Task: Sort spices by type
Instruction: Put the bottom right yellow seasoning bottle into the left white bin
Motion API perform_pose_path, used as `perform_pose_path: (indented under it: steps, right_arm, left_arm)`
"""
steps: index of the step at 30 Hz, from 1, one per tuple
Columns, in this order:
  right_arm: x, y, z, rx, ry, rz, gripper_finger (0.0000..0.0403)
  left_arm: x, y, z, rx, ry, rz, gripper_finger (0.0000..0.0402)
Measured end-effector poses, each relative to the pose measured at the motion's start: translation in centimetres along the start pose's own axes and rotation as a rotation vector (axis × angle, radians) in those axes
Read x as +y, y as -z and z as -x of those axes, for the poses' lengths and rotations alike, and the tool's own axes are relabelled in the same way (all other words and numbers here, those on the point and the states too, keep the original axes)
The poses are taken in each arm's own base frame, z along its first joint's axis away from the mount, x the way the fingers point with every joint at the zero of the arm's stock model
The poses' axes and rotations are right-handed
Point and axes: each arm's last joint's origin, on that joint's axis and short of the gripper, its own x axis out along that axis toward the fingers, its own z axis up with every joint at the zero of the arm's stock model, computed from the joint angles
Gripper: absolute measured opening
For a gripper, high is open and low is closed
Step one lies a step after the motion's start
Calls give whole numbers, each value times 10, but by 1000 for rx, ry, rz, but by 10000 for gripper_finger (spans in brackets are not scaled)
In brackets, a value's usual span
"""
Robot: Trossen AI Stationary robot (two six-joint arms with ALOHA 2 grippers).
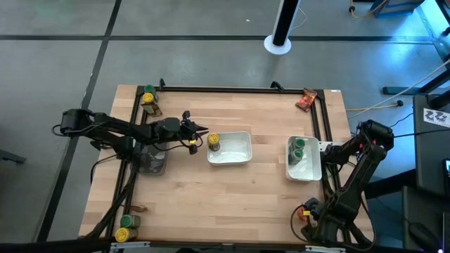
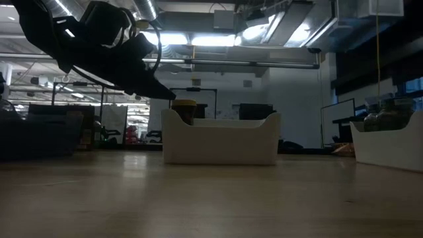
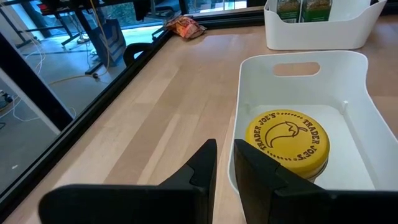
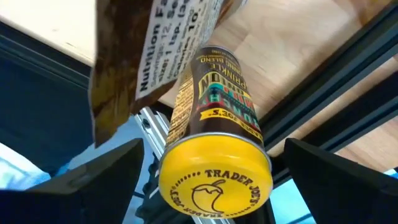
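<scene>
high view shows the sorting partly done: one yellow-lidded jar [image 1: 214,143] stands in the middle tray [image 1: 239,156], two green-lidded jars [image 1: 299,147] in the right tray [image 1: 304,172]. left gripper [image 1: 202,130], fingers nearly closed and empty, hovers beside the middle tray. right gripper [image 4: 205,168] gapes wide around another yellow-lidded jar [image 4: 214,155] at the near right corner. left to sort: a yellow jar [image 1: 149,99] far left, a green jar [image 1: 126,223] near left, a red-orange packet [image 1: 305,100] far right.

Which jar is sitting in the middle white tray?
Find the white tray at the middle of the wooden table, just ahead of the left end effector. In its left end stands one small jar. Its lid is yellow; the jars in the right tray have green lids.
</scene>
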Motion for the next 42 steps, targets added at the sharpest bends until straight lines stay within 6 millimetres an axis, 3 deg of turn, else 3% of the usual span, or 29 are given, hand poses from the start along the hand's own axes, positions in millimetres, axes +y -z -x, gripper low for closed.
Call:
perform_pose_path:
  steps: [5, 16, 25, 33, 42]
  right_arm:
    - [0, 0, 0, 4, 11, -2, 358]
    - [-2, 0, -1, 2, 21, 45, 244]
    - [3, -2, 3, 42, 17, 31, 241]
    - [18, -7, 34, 149, 20, -11, 242]
    - [32, -14, 86, 131, -23, -44, 249]
  left_arm:
    - [0, 0, 0, 0, 0, 0, 45]
    - [0, 0, 0, -1, 0, 0, 45]
    - [0, 0, 0, -1, -1, 0, 45]
    - [0, 0, 0, -2, -1, 1, 45]
    - [0, 0, 0, -1, -1, 1, 45]
